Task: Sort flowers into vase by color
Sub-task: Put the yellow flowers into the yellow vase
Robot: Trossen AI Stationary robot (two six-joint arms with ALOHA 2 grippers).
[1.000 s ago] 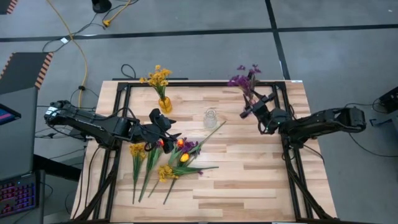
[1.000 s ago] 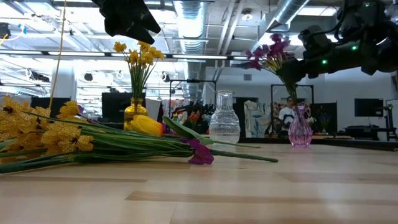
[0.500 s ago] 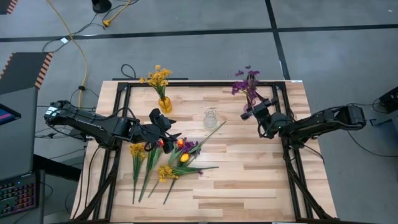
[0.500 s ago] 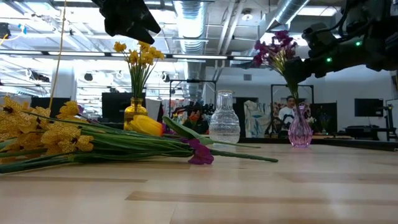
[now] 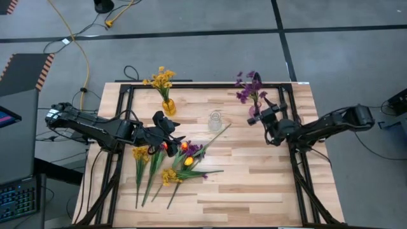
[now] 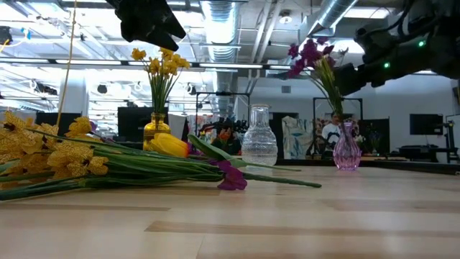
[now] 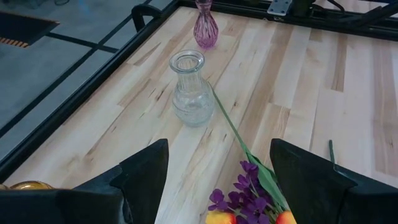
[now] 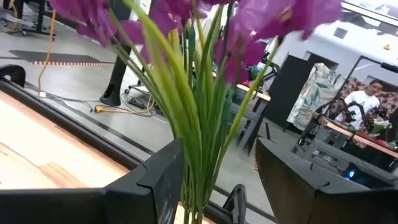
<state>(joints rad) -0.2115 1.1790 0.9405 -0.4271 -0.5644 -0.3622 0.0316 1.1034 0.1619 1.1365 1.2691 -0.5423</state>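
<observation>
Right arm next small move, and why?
Probably back the right gripper away from the purple flowers. Their stems already stand in the purple vase, and the right wrist view shows the fingers spread on either side of the stems. The left gripper hovers open over the pile.

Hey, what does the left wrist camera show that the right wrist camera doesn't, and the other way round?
Only the left wrist view shows the clear glass vase standing empty, the pink glass vase beyond it, and the loose purple blooms and orange-yellow tulip buds lying on the wooden table. Only the right wrist view shows the purple flower bunch close up, its green stems between the right gripper's jaws, with a seated person in the room behind. Both show part of the table and that arm's own open jaws.
</observation>
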